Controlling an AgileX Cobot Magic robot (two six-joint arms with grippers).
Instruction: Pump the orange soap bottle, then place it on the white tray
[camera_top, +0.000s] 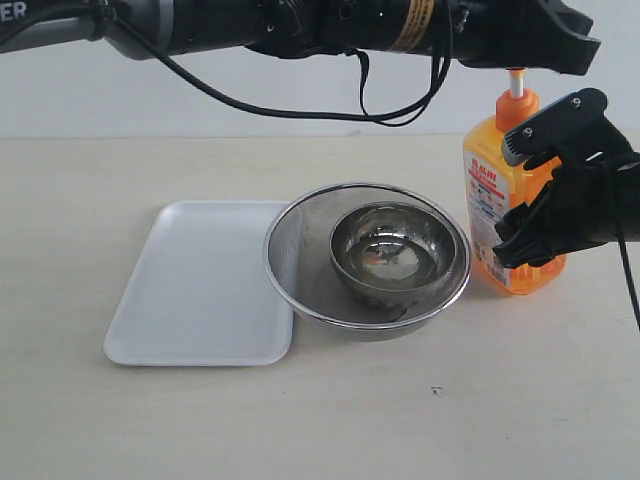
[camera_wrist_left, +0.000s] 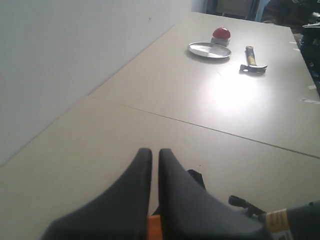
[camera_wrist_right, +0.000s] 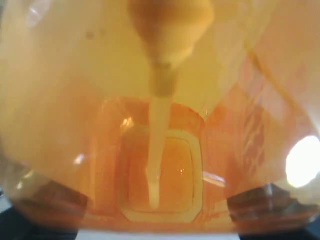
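Note:
The orange soap bottle (camera_top: 488, 175) stands upright on the table, just right of the strainer. My right gripper (camera_top: 517, 195) is shut on its body from the right; in the right wrist view the bottle (camera_wrist_right: 165, 125) fills the frame, with dark fingertips (camera_wrist_right: 45, 202) at both lower corners. My left arm reaches across the top, and its gripper (camera_top: 545, 50) sits over the pump head, so only the white stem (camera_top: 516, 82) shows. In the left wrist view the left gripper (camera_wrist_left: 155, 152) is shut, with a sliver of orange (camera_wrist_left: 155, 227) beneath. The white tray (camera_top: 190, 290) lies bare at the left.
A round steel mesh strainer (camera_top: 285, 250) holding a metal bowl (camera_top: 395, 250) sits between tray and bottle, overlapping the tray's right edge. The left wrist view shows a metal dish (camera_wrist_left: 210, 49), a red object (camera_wrist_left: 221, 34) and a hammer (camera_wrist_left: 251, 59) far off on the table.

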